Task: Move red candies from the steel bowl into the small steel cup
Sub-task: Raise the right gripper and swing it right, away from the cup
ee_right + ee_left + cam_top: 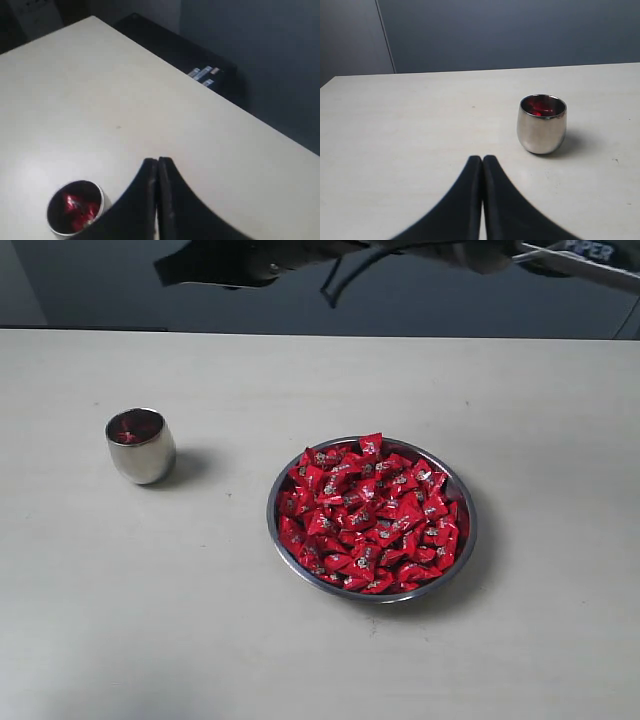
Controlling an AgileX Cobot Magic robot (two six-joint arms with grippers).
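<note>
looking across the table (300, 380), where is the bowl (272, 502) sitting?

— it is sitting right of the middle, toward the near side, and it is standing flat. red candies (372, 515) are filling it in a heap almost to the rim.

and where is the cup (141, 462) standing?

— it is standing upright on the left, well apart from the bowl and a little farther back. a few red candies (128, 430) are lying in its bottom. the left wrist camera is showing them too (540, 107), glowing red inside the cup (541, 136).

how is the left gripper (482, 160) looking?

— its two dark fingers are pressing together along their whole length, and they are pinching nothing. it is pointing over bare table, with the cup standing ahead of it and off to one side, not touching.

and the right gripper (157, 161)?

— its fingers are pressing together as well, with nothing between them. it is hanging above the table and looking down past the cup (50, 212), whose open mouth is showing the candies (80, 207) inside. the tips are staying clear of the cup.

is anything else showing?

— a dark arm (240, 260) is reaching across the far edge in the outside camera.
</note>
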